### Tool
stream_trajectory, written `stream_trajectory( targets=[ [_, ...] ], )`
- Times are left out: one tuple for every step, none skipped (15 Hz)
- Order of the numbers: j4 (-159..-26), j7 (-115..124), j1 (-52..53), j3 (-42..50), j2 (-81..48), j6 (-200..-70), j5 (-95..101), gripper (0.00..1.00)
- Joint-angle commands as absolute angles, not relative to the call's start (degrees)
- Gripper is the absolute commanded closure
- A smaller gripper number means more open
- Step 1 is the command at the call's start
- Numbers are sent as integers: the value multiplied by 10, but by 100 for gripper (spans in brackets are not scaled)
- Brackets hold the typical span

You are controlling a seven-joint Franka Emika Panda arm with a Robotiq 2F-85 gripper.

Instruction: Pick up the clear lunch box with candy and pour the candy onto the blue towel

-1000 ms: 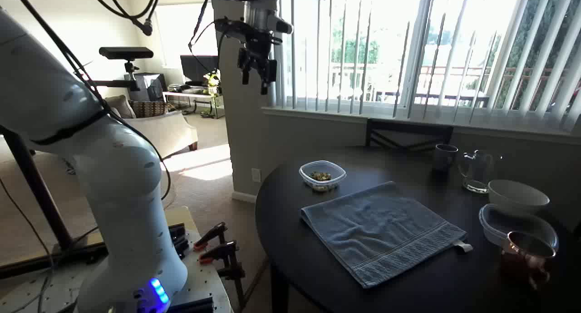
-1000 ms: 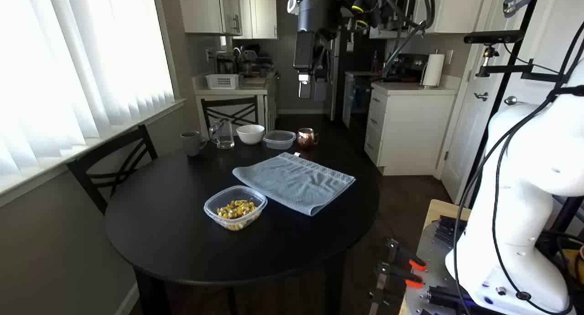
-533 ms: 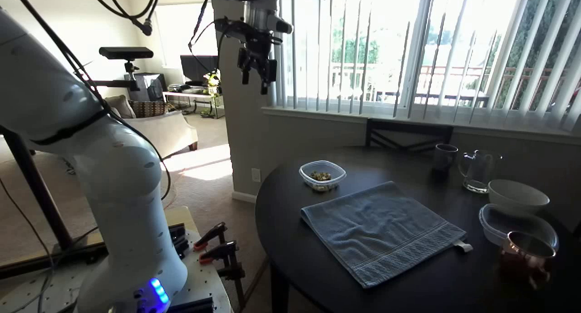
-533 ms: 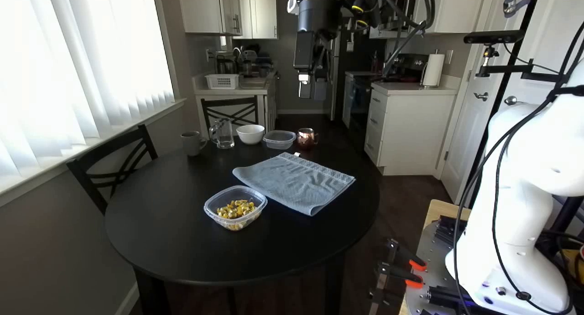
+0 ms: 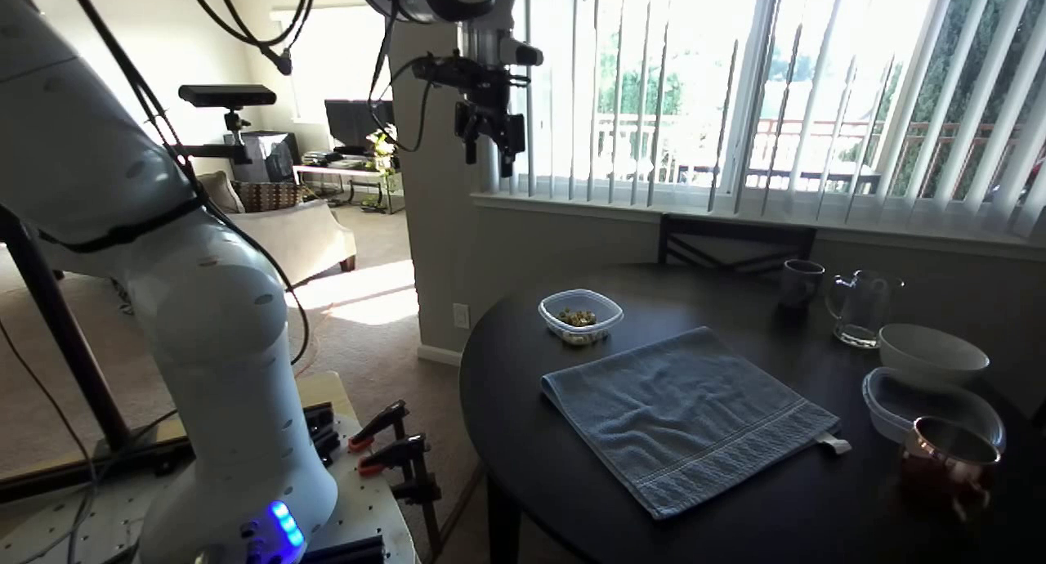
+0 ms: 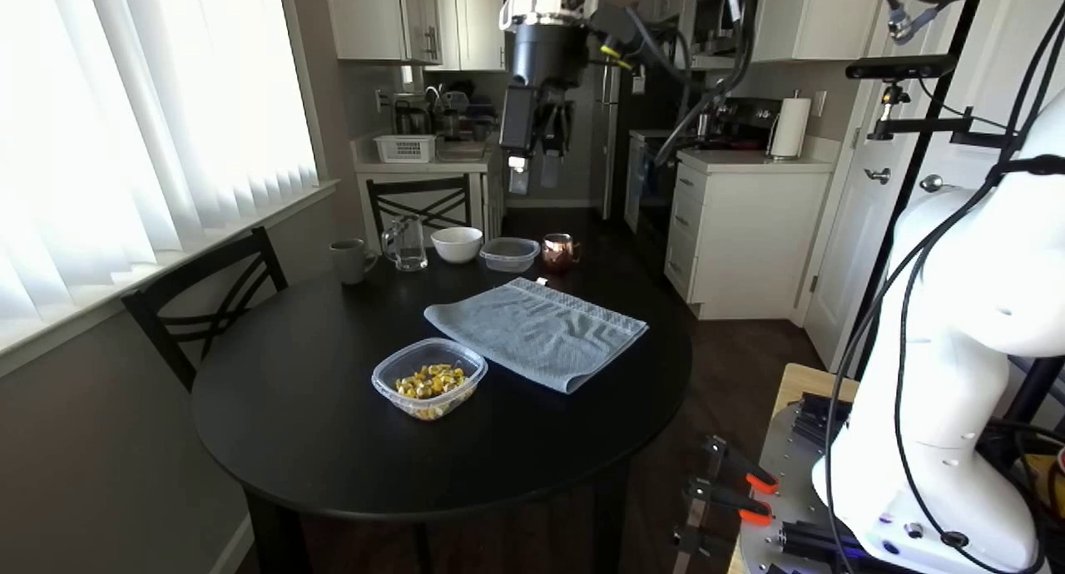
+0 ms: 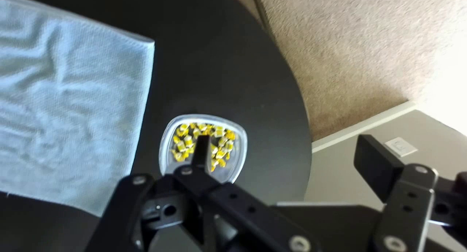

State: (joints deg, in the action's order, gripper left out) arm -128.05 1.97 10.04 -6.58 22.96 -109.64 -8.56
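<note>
The clear lunch box [image 5: 601, 329] is a see-through, rounded-square container standing upright on the dark round table; it also shows in an exterior view [image 6: 385, 384] and the wrist view [image 7: 241, 155]. The candy [image 6: 431, 381], a small yellow pile, lies inside it and shows in the wrist view [image 7: 223, 146]. The blue towel [image 5: 686, 409] lies flat and wrinkled beside the box, also in an exterior view [image 6: 541, 333] and the wrist view [image 7: 73, 109]. My gripper [image 5: 489, 165] is open and empty, high above the table; its fingers are spread in the wrist view [image 7: 286, 146], one overlapping the candy.
On the table's far side from the box stand a grey mug [image 6: 349, 262], a glass pitcher [image 6: 408, 245], a white bowl [image 6: 457, 244], another clear container [image 6: 509, 262] and a copper cup [image 6: 558, 251]. A dark chair [image 6: 220, 299] and window blinds [image 5: 654, 90] border the table.
The arm held still between the two earlier moments, then moved. My gripper has shifted toward the table and slightly down. The box, candy and towel have not moved.
</note>
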Motion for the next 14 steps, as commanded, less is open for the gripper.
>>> stream_trajectory(
  targets=[
    [-1256,21,76,-86,110,-1230,-15,0],
    [-1257,33,69,-86,79,-1264,12,0],
    [-1255,42,63,-78,48,-1289,26,0],
    [-1252,56,55,-70,15,-1314,39,0],
    [-1250,61,48,-59,-10,-1331,34,0],
    [-1245,65,43,-50,-33,-1345,25,0],
    [-1239,60,38,-41,-55,-1356,3,0],
    [-1228,51,35,-37,-76,-1361,-24,0],
    [-1215,47,32,-36,-98,-1366,-51,0],
    [-1202,53,31,-36,-118,-1370,-68,0],
    [-1190,59,32,-36,-136,-1378,-78,0],
    [-1175,74,37,-36,-155,-1386,-77,0],
    [-1161,89,43,-35,-173,-1394,-70,0],
    [-1144,117,52,-29,-193,-1400,-49,0]
  ],
)
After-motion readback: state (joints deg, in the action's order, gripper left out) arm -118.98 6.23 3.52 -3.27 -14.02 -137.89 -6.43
